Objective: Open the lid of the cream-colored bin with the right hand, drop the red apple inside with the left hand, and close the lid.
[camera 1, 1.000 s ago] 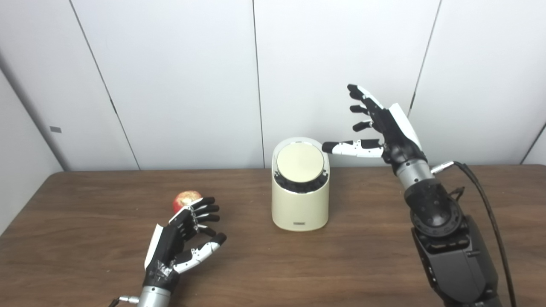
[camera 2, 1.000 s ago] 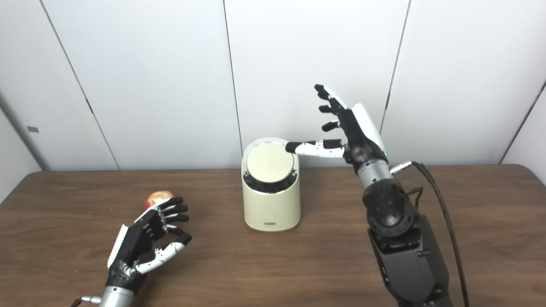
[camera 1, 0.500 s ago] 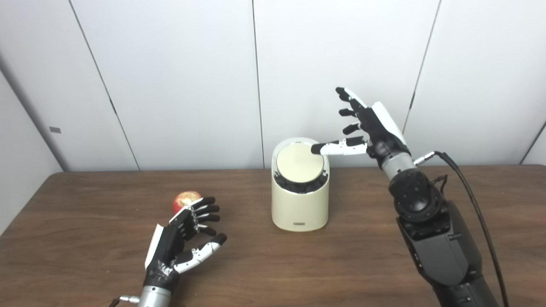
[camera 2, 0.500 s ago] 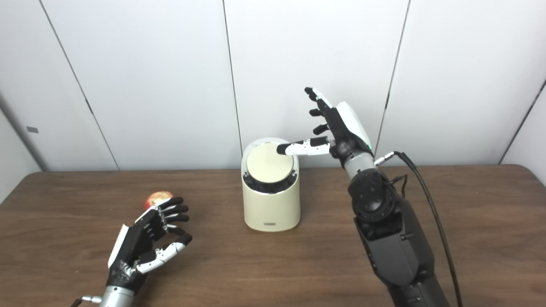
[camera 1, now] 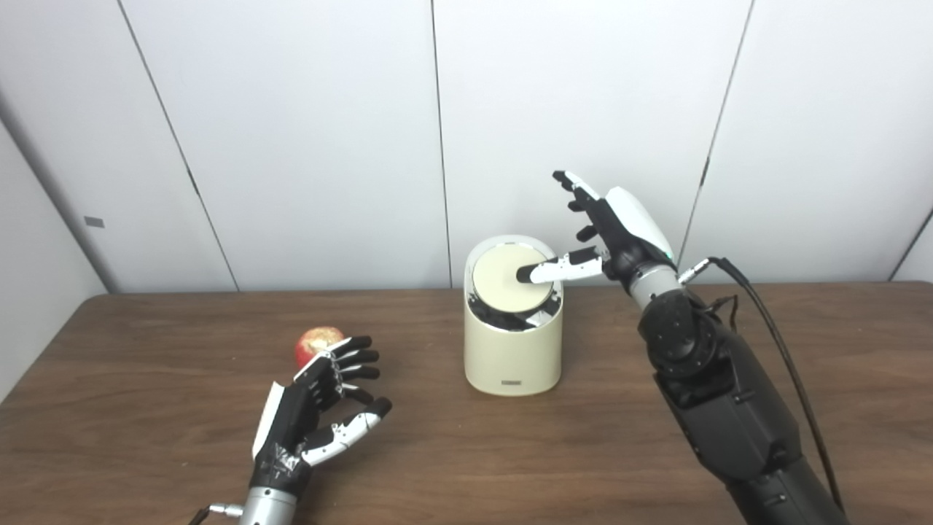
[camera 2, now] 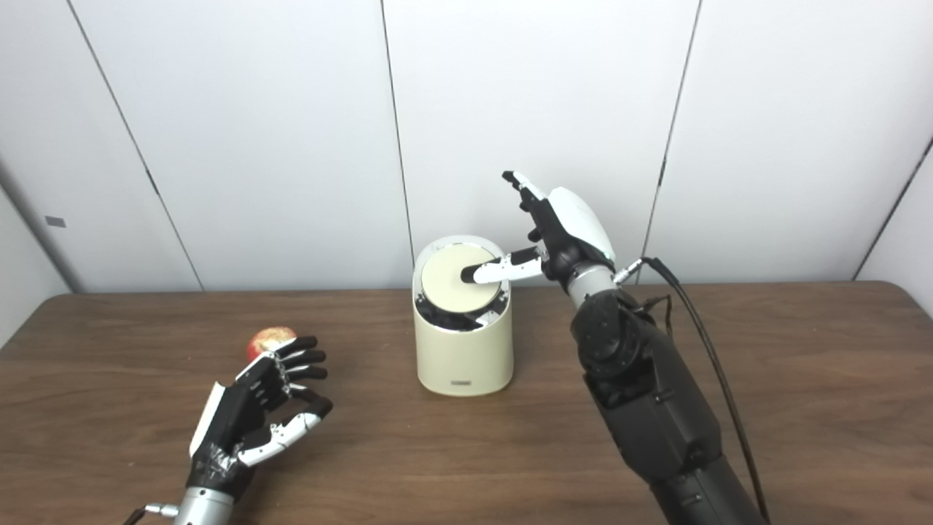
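Left to right. My left hand [camera 1: 313, 419] rests low toward the table's [camera 1: 146, 437] left front, fingers spread and curled, holding nothing; the apple [camera 1: 315, 343] sits just beyond its fingertips. I judge it firm, smooth and light, best cupped around its middle. The bin [camera 1: 513, 350] stands mid-table; its lid [camera 1: 506, 281], seemingly a light push-plate, is still shut under my right hand's [camera 1: 616, 233] thumb, other fingers splayed upward, empty.
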